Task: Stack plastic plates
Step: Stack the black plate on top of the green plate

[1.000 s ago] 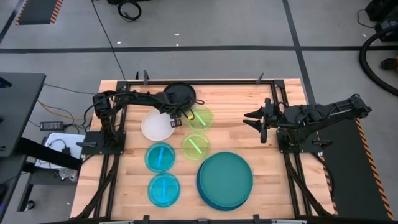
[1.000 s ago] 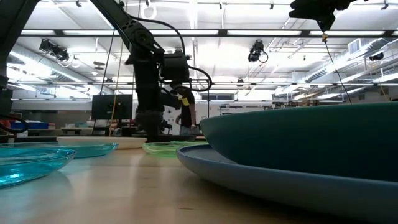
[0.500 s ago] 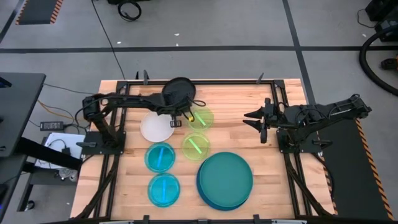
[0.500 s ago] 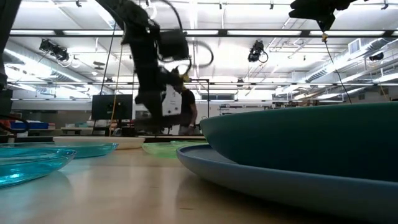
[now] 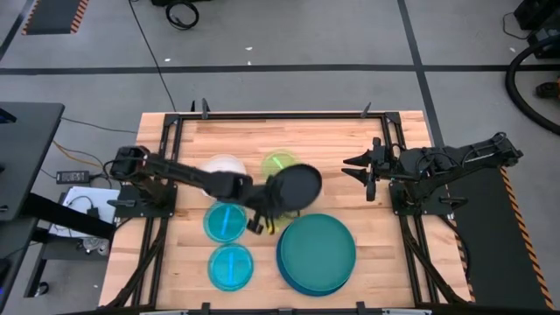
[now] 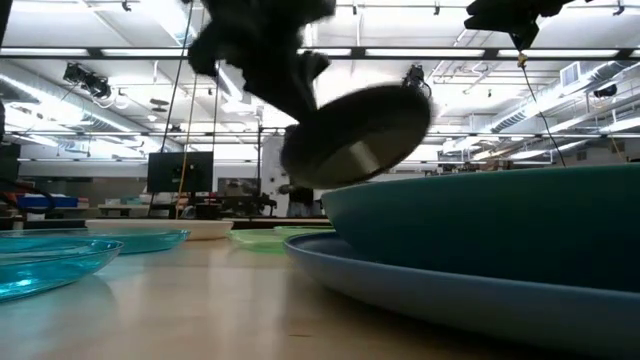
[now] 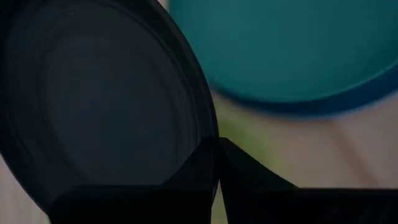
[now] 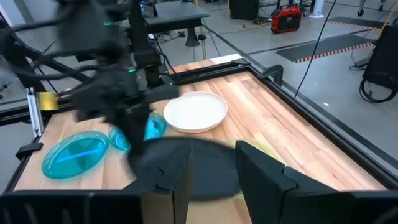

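My left gripper (image 5: 266,208) is shut on the black plate (image 5: 294,185), which hangs over the table's middle just far-left of the teal plate (image 5: 317,248). The teal plate lies inside the blue plate (image 5: 284,267). On the wood rest the white plate (image 5: 222,165), one lime-green plate (image 5: 279,162) and two cyan plates (image 5: 226,221) (image 5: 231,265). A second lime-green plate (image 5: 272,225) is mostly hidden under the gripper. My right gripper (image 5: 353,168) waits open near the table's right side. My left gripper pinches the black plate's rim (image 7: 202,146) between its two fingers (image 7: 249,171), one on the upper face and one beneath. The plate (image 6: 358,135) is lifted clear of the table and tilted, and it reaches out from the fingers toward the table's right.
A black metal frame (image 5: 280,115) runs around the wooden table top. Bare wood lies along the far edge and right of the teal plate. In the low view the blue plate's rim (image 6: 440,290) fills the near right.
My left gripper, shut on the black plate at the table's far edge, has lifted it clear and swung it toward the near right. It now hangs over the middle, beside the teal plate. The plate has tipped from flat to tilted.
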You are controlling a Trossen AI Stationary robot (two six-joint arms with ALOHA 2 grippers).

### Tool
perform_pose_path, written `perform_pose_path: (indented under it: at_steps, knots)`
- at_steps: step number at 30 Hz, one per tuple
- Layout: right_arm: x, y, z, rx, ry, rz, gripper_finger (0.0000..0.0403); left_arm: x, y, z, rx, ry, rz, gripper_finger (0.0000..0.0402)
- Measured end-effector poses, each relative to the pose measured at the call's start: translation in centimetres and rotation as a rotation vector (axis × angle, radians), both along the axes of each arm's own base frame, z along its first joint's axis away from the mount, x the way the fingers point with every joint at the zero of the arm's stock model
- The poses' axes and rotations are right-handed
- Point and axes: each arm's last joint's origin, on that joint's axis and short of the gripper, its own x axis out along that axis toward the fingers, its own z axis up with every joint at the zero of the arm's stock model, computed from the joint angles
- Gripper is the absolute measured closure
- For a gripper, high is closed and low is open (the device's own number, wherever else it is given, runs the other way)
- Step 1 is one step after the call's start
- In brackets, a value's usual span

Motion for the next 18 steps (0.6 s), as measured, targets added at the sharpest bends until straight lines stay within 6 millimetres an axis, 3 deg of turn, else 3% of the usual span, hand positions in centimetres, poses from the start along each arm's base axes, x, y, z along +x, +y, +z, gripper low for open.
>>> perform_pose_path:
  at_steps: [6, 18]
  knots:
    - [0.0, 0.0, 0.0, 0.000, -0.001, -0.001, 0.0271, 0.6, -4.5, -0.6, -0.027, -0.094, -0.097, 0.0386]
    - [0.4, -0.5, -0.2, -0.021, 0.025, -0.037, 0.0271, 5.0, -12.5, -1.2, 0.023, -0.056, -0.292, 0.0387]
